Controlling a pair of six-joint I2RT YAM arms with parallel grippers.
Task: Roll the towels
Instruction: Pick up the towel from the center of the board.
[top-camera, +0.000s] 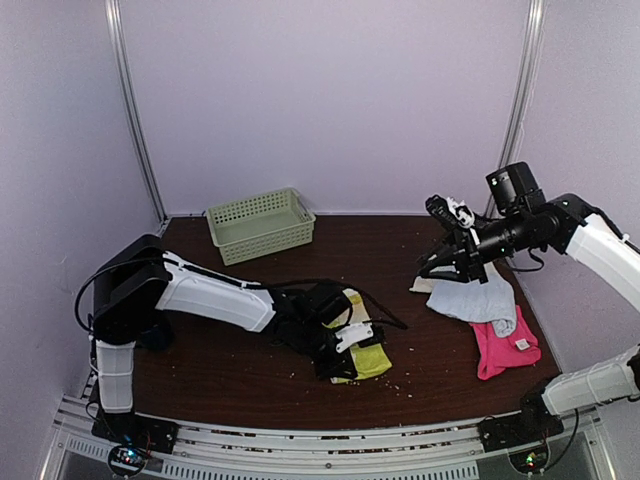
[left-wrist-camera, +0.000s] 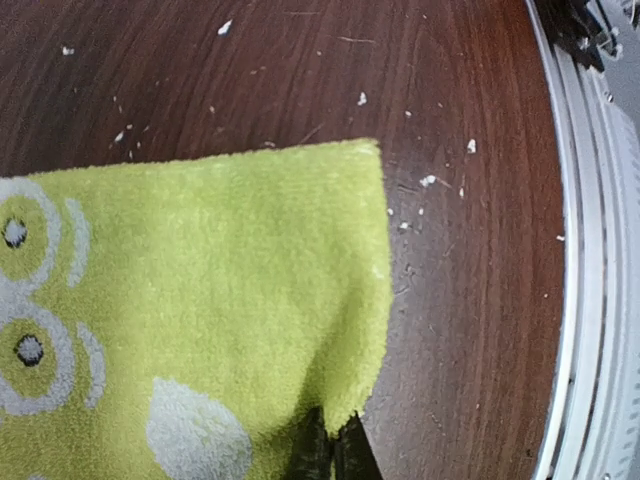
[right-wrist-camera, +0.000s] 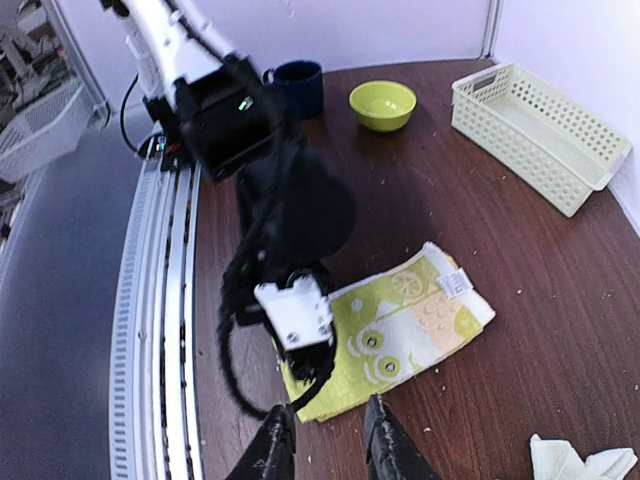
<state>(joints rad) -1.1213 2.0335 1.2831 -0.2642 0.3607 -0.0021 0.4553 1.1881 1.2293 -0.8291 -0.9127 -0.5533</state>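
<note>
My left tool (left-wrist-camera: 330, 452) is pressed together on the lime-green towel (left-wrist-camera: 200, 300), its tips pinching the cloth near the middle of the short end closest to the near edge of the surface (top-camera: 240, 370). From that pinch the towel runs away from me. Its long axis points from the near edge toward the far edge, with a white tag (right-wrist-camera: 452, 283) at the far end, and it lies flat about midway along the near edge. The coming move turns on that relation: I judge that a roll has to start at the pinched end and travel along the axis toward the far edge, so the tool sits on the right side of the cloth for it. The left arm is plainly the nearer one to this towel. My right tool (right-wrist-camera: 328, 445) hangs in the air over the right half of the surface, its fingers partly spread with nothing between them, well apart from the lime-green towel. Below it, by the right edge, lies the light blue towel (top-camera: 478, 298), unrolled and rumpled. The hot pink towel (top-camera: 500, 348) touches it on the side toward the near-right corner, and the cream-white towel (right-wrist-camera: 572, 462) is just beside it. None of the four looks rolled. The green basket (top-camera: 260, 225) stands by the far edge, well apart from all of them.
</note>
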